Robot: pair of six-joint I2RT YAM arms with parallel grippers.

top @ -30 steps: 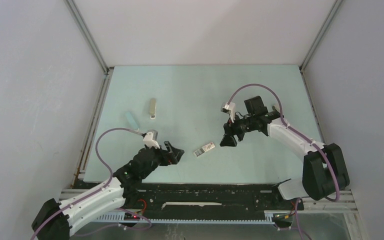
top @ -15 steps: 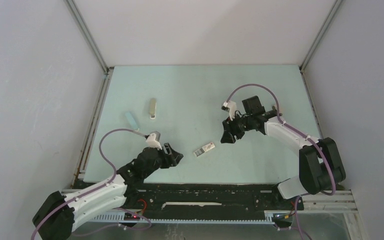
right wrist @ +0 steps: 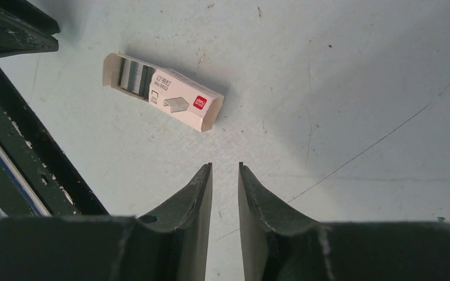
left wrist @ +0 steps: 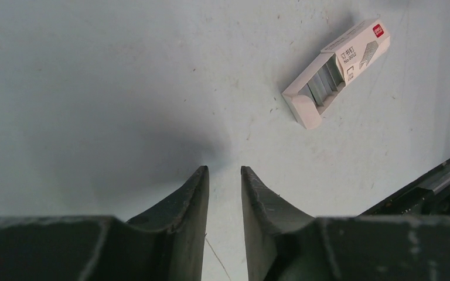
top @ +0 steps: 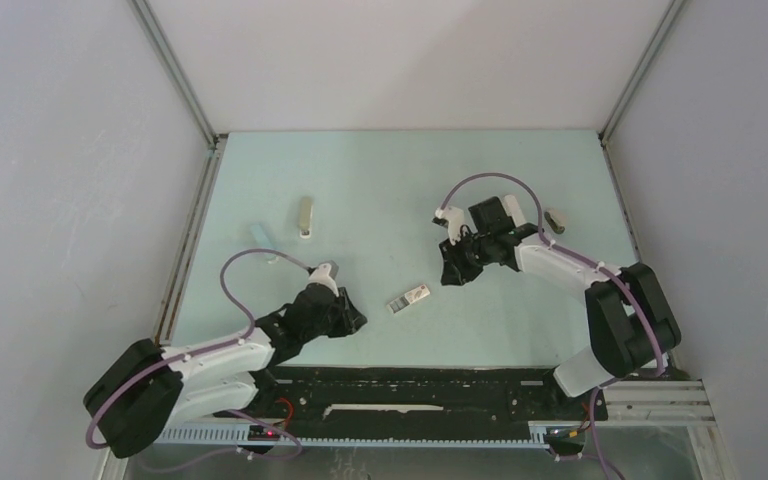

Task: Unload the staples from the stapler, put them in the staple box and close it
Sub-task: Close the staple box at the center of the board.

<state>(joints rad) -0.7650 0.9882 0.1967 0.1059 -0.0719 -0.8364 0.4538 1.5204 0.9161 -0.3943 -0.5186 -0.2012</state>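
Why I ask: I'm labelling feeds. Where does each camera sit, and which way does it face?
Top external: above and behind the arm bases, looking down on the table; both arms show whole.
Left wrist: on the left arm, looking past the left gripper at the table and the printed box.
Right wrist: on the right arm, looking past the right gripper at the same box.
Shared: all three see that box.

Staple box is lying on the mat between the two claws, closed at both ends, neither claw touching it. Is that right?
Not quite. One end of the staple box is open, staple strips showing inside: see the left wrist view. It lies on the mat between left claw and right claw, touched by neither.
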